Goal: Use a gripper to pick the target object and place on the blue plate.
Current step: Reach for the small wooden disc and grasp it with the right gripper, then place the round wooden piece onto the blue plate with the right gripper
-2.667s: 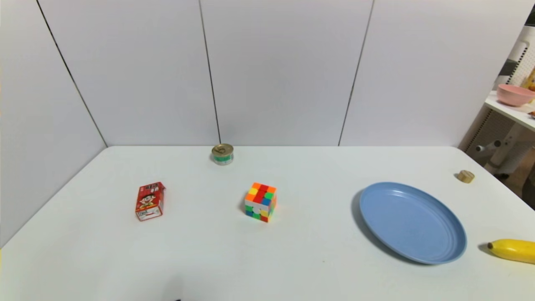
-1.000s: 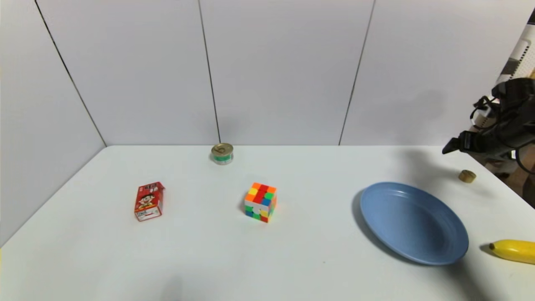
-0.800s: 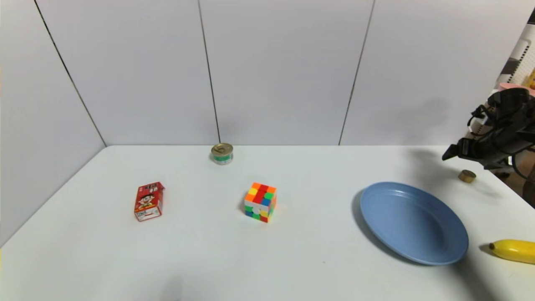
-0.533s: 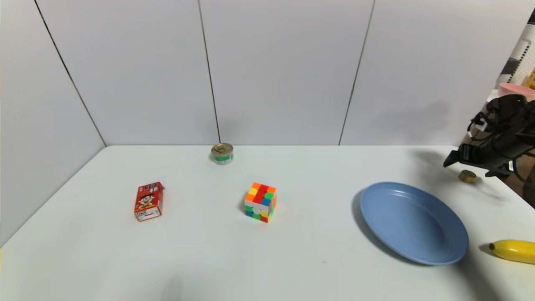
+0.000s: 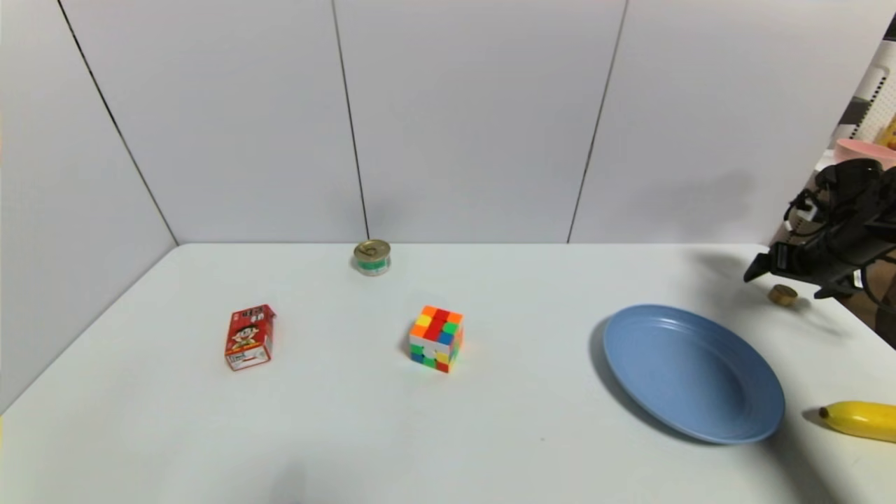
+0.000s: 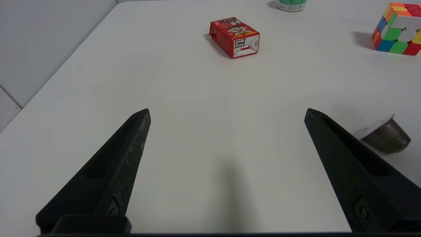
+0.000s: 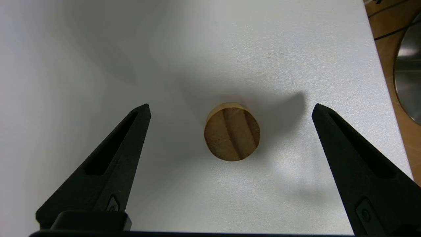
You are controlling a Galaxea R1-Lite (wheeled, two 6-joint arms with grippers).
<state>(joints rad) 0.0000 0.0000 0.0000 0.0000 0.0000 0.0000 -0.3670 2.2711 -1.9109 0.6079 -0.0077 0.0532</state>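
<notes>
Head view: the right gripper (image 5: 789,275) is seen hovering just above the target object (image 5: 782,295), a tan disc lying on the white table (image 5: 490,420) near its far right edge, apart from the blue plate (image 5: 693,371). A banana (image 5: 859,419) is seen beside the plate, a colour cube (image 5: 437,338) mid-table.

Left wrist view: the left gripper (image 6: 227,112) is shown low over the table with fingers spread wide, nothing between them; a red carton (image 6: 235,37) is seen ahead.

Right wrist view: the right gripper's fingers (image 7: 108,158) are spread wide either side of the grooved disc, not touching it.
</notes>
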